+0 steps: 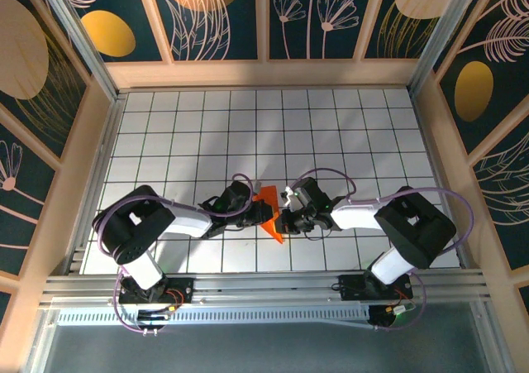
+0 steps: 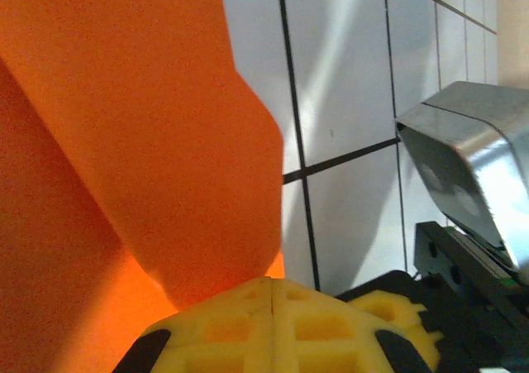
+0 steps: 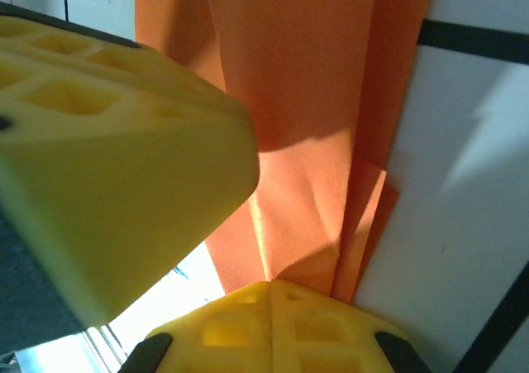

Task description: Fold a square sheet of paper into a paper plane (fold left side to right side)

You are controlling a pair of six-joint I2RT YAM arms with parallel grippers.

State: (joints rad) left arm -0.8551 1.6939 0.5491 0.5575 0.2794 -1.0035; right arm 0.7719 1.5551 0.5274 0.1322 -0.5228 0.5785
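Observation:
The paper plane (image 1: 271, 216) is bright orange paper folded into a narrow pointed shape, standing partly up off the white tiled table between my two grippers. My left gripper (image 1: 254, 209) meets it from the left. In the left wrist view its yellow pads (image 2: 273, 284) are pressed together on the paper's edge, with the orange flap (image 2: 149, 141) rising ahead. My right gripper (image 1: 286, 218) meets it from the right, its pads (image 3: 271, 286) shut where the creased layers (image 3: 306, 100) converge. The left gripper's yellow finger (image 3: 107, 166) looms close beside it.
The white gridded table (image 1: 331, 125) stretches behind both arms, ringed by wooden walls (image 1: 264, 74). An aluminium rail (image 1: 264, 284) runs along the near edge. The right wrist's silver housing (image 2: 471, 174) sits close in the left wrist view.

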